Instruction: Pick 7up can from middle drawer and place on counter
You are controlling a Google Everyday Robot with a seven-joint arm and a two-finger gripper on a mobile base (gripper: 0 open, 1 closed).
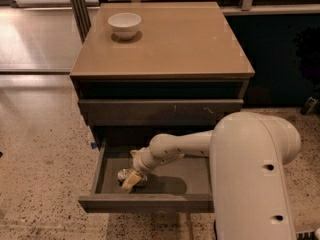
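The middle drawer is pulled open at the bottom of the dark cabinet. The 7up can, whitish and dented, lies on the drawer floor near its left front. My gripper reaches down into the drawer from the right and sits right at the can, touching or covering its right side. The tan counter tops the cabinet above.
A white bowl stands at the counter's back left. A shut drawer front with pale scratches sits just above the open drawer. My large white arm housing fills the lower right. Speckled floor lies to the left.
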